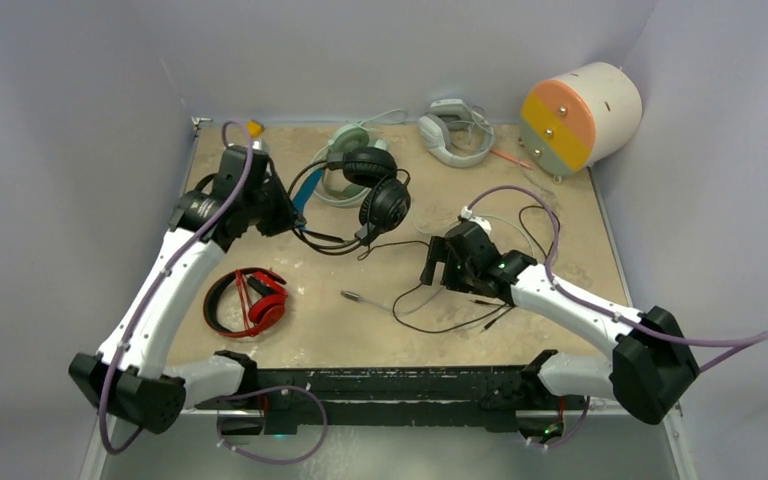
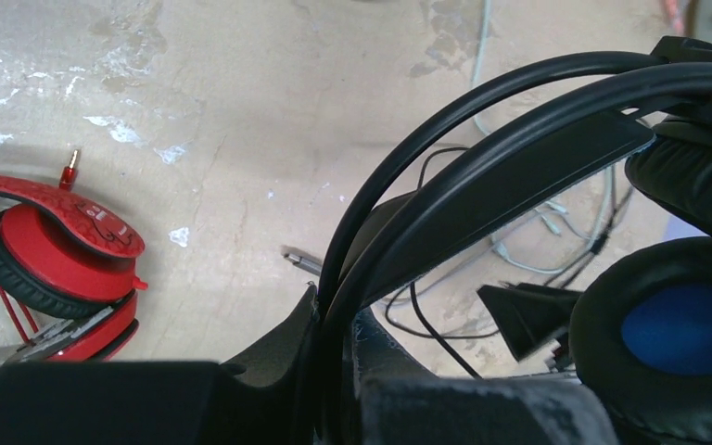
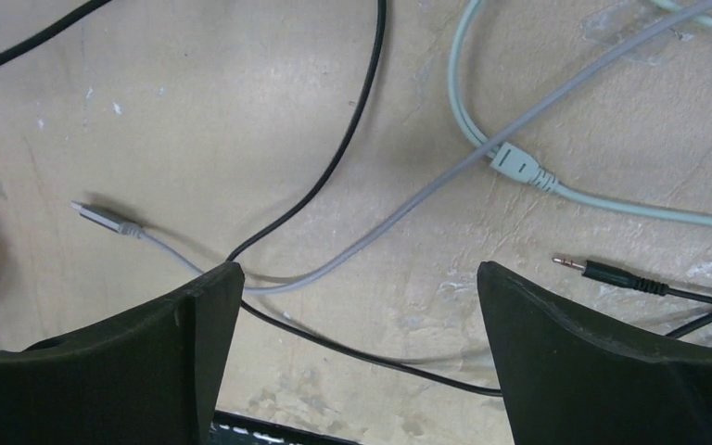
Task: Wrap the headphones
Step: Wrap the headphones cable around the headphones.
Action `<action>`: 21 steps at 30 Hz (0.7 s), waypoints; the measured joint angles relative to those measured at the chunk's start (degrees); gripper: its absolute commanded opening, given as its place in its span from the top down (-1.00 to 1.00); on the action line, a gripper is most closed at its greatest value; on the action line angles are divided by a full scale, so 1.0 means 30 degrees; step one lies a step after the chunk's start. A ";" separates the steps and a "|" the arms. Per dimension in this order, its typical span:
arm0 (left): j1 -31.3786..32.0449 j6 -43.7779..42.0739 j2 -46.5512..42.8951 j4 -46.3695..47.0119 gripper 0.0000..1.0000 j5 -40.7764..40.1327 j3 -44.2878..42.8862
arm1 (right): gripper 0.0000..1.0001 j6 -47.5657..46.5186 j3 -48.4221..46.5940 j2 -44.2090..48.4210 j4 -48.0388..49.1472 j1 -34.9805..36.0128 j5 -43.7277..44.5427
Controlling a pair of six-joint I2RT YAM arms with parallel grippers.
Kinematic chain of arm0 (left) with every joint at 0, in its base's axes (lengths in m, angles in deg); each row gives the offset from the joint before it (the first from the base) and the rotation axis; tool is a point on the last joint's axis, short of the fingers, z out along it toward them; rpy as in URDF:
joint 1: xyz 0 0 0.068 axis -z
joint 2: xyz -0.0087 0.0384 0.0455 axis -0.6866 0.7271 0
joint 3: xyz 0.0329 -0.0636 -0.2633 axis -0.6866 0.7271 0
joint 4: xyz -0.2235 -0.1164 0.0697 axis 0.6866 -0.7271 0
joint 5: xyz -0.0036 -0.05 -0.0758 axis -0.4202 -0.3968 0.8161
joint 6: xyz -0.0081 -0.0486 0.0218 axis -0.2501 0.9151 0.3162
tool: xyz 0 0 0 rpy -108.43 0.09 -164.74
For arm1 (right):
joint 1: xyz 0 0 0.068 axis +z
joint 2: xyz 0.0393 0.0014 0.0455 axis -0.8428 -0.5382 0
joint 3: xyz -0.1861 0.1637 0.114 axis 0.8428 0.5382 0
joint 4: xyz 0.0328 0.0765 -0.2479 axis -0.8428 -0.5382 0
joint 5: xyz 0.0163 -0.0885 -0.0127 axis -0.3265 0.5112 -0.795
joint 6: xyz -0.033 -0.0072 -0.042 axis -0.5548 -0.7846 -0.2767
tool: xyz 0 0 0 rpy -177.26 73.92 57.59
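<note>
My left gripper is shut on the headband of the black headset. Its blue ear cup shows at the right of the left wrist view, where the gripper pinches the thin band. The black cable trails loose across the table to the right. My right gripper is open and empty, low over that cable, which runs between its fingers. The red-and-black headset lies at the front left. The mint-green headset lies behind the black one.
A grey-white headset sits at the back. An orange, pink and green cylinder lies at the back right. A grey cable with plug, a mint cable and a black jack plug lie under the right gripper.
</note>
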 measured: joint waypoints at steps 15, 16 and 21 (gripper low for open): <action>0.0000 0.0437 -0.2368 -0.0313 1.00 0.2266 -0.1479 | -0.55 -0.1290 -0.1217 -0.3402 0.2834 0.0000 -0.0867; 0.0000 0.0437 -0.2302 -0.0401 1.00 0.2492 -0.1523 | -0.53 -0.1617 -0.1188 -0.3439 0.3337 0.0000 -0.1173; 0.0000 0.0532 -0.1851 -0.0867 1.00 0.3264 -0.2084 | -0.38 -0.2936 -0.1188 -0.3825 0.5151 0.0000 -0.1690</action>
